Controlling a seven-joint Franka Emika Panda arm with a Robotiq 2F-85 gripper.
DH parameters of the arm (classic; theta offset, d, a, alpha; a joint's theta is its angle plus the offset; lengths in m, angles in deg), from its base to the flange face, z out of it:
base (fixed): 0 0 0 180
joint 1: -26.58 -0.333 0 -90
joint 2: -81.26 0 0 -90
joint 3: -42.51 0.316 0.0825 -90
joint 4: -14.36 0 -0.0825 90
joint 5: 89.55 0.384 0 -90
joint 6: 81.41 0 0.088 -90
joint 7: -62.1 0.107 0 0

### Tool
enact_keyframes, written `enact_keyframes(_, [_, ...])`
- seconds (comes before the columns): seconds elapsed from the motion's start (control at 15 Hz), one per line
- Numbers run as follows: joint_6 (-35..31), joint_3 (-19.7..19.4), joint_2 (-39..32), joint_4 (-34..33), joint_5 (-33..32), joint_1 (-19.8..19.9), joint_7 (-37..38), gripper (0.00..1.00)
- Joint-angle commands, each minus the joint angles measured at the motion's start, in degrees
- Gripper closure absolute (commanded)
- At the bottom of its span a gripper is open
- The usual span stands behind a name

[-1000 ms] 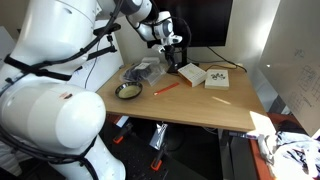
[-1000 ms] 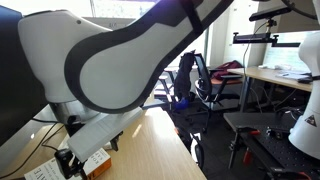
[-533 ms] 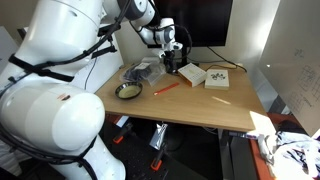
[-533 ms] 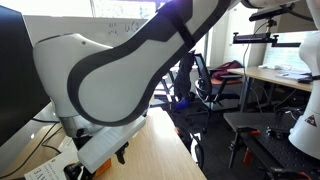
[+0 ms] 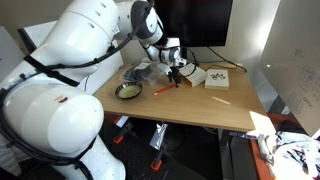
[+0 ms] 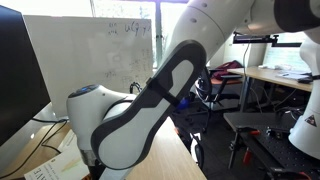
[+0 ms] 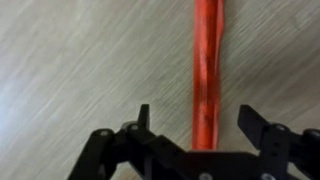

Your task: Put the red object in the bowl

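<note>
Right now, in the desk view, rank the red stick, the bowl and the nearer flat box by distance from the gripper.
1. red stick, right under the gripper, between its open jaws.
2. flat box, close beside the gripper.
3. bowl, farthest, beyond the stick's other end.

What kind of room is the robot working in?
Probably an office or a lab. There is a whiteboard with writing on it, a dark monitor on a wooden desk, and an office chair.
</note>
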Motion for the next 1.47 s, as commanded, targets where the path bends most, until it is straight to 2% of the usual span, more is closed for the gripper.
enact_keyframes(0.0, [-1.9, 0.8, -3.7, -4.7, 2.2, 1.1, -3.6, 0.34])
enact_keyframes(0.53, [-0.3, 1.0, -4.5, -7.6, 3.8, 1.0, -2.9, 0.97])
enact_keyframes(0.67, [0.4, 0.8, -4.7, -7.8, 3.7, 1.0, -3.1, 1.0])
enact_keyframes(1.07, [3.6, 0.7, -2.8, -7.3, 3.6, 0.6, -2.6, 1.0])
enact_keyframes(1.4, [1.5, 1.7, 1.6, -4.5, 5.3, -0.7, 0.1, 1.0])
